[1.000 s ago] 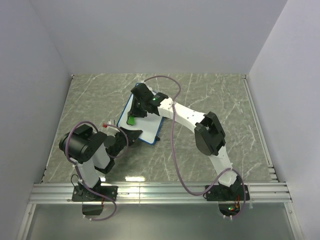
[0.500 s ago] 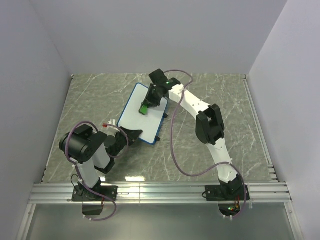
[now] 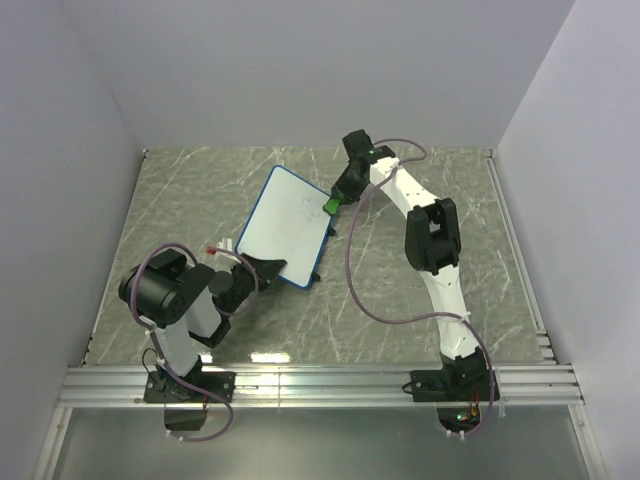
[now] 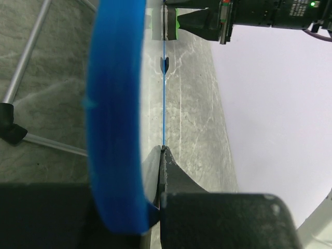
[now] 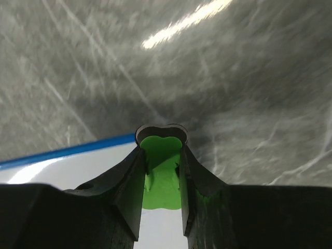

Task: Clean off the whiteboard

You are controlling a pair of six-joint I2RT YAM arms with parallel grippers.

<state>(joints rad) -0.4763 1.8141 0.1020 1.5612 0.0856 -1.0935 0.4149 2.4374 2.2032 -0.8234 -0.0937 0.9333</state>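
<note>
Whiteboard (image 3: 283, 225): lies on the table (image 3: 450, 215), left of the middle and turned at a slant, one corner toward the left arm.
Frame (image 5: 62, 151): thin and blue; the left wrist view shows it edge-on as a fine blue line.
Board surface: white, with a few faint marks in the far part, too small to read.
Black bits (image 3: 330, 232): small, on the board's right edge.
Eraser (image 3: 331, 204): green, at the far right edge of the board. In the right wrist view its tip reaches the blue frame, with white board on one side and table on the other. I cannot tell if it presses on the board.
Right gripper (image 3: 333, 201): fingers (image 5: 129, 181) pinch the eraser from both sides, with no gap to it. The arm is stretched far out over the table.
Left gripper (image 3: 263, 267): at the near corner of the board. Its fingers are pressed together on the frame, so it holds the board by this corner.
Red and white thing (image 3: 218, 247): small, on the left gripper itself, apart from the board; I cannot tell what it is.
</note>
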